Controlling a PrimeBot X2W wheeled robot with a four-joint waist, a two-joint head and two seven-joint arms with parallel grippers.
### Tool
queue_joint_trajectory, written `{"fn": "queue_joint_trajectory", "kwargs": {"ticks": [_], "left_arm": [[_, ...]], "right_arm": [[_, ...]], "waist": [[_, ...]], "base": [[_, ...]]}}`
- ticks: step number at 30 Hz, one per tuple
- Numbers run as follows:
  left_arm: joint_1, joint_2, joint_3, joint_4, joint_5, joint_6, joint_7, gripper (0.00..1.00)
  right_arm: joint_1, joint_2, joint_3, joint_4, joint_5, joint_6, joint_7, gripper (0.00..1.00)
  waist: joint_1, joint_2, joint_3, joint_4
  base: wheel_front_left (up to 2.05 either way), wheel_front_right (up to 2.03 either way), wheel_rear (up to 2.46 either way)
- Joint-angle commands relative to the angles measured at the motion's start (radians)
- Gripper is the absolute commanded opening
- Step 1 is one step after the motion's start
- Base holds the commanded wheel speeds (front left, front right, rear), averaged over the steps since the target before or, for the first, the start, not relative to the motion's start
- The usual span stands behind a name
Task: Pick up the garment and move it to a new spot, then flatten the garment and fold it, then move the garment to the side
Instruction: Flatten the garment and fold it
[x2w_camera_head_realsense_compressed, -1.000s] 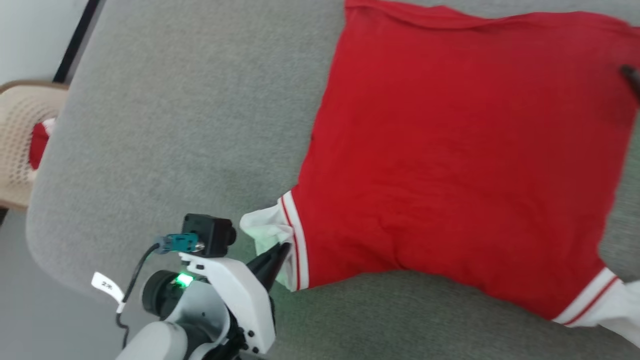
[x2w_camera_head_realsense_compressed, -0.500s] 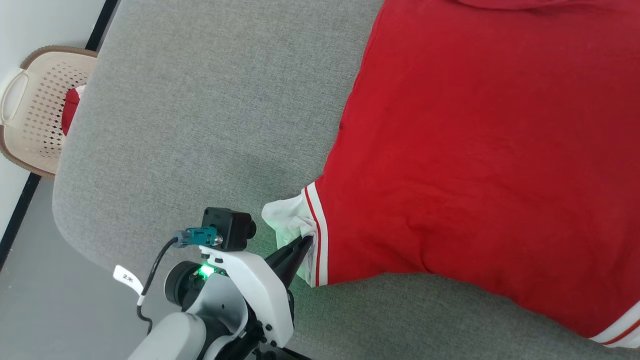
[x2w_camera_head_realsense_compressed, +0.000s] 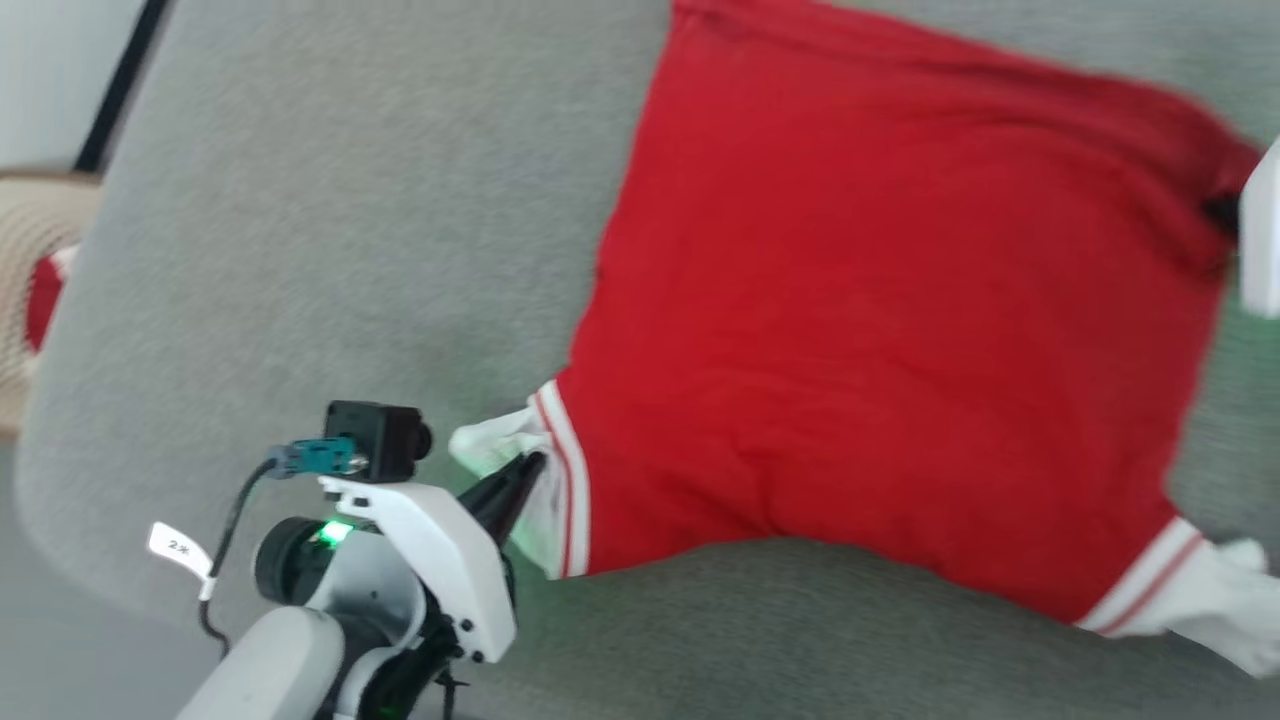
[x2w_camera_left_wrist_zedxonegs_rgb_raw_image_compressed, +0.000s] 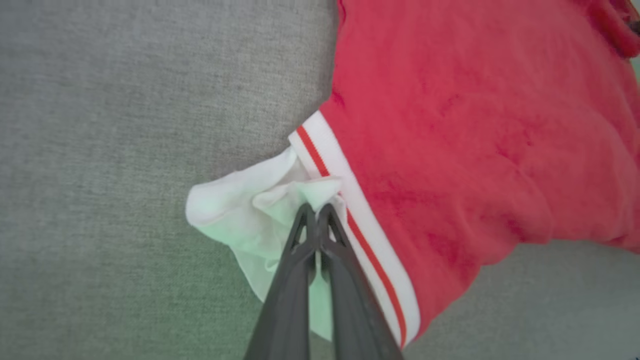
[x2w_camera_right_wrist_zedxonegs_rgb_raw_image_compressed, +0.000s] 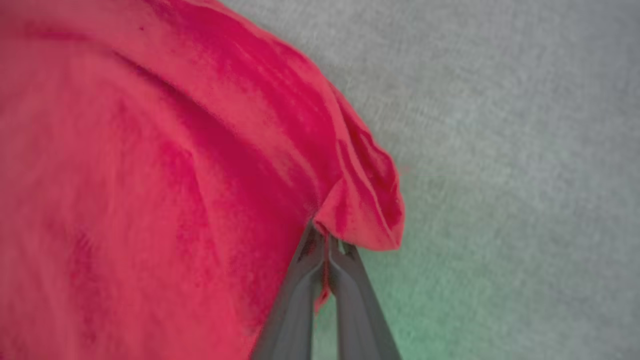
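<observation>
Grey cloth covers the table, and the garment lies spread over its right half. At the near left, the left gripper has its fingers clenched on the white sleeve. At the far right, the right gripper pinches a red corner. Flattening looks to be the step in hand. The next move likely calls for the right gripper to move and let go while the left keeps its hold.

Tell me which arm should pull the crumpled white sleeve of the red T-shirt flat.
Left. The left gripper is shut on that crumpled sleeve beside the striped band of the bright red soft-fabric T-shirt; the right gripper pinches a red edge on the opposite side.
</observation>
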Motion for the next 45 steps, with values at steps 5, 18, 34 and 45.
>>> {"fn": "queue_joint_trajectory", "kwargs": {"ticks": [5, 18, 34, 45], "left_arm": [[0.020, 0.027, 0.030, 0.019, -0.012, 0.007, -0.009, 0.00], [0.027, 0.067, 0.056, -0.003, -0.013, 0.026, -0.002, 0.00], [-0.006, 0.052, 0.054, 0.017, -0.016, 0.017, -0.019, 0.00], [-0.042, 0.016, 0.024, 0.009, -0.004, 0.003, -0.033, 0.00]], "right_arm": [[0.207, -0.027, 0.004, -0.228, 0.080, 0.000, 0.002, 0.00], [0.795, 0.109, -0.242, -0.707, 0.099, 0.000, 0.116, 0.00], [0.755, 0.182, -0.255, -0.664, 0.005, -0.002, -0.077, 1.00], [0.497, 0.132, -0.187, -0.823, -0.019, 0.000, -0.111, 1.00]], "waist": [[0.0000, 0.0000, -0.060, -0.117], [0.0000, 0.0000, -0.070, -0.198], [0.0000, 0.0000, -0.043, -0.185], [0.0000, 0.0000, -0.011, -0.104]], "base": [[0.00, 0.00, 0.00], [0.00, 0.00, 0.00], [0.00, 0.00, 0.00], [0.00, 0.00, 0.00]]}}
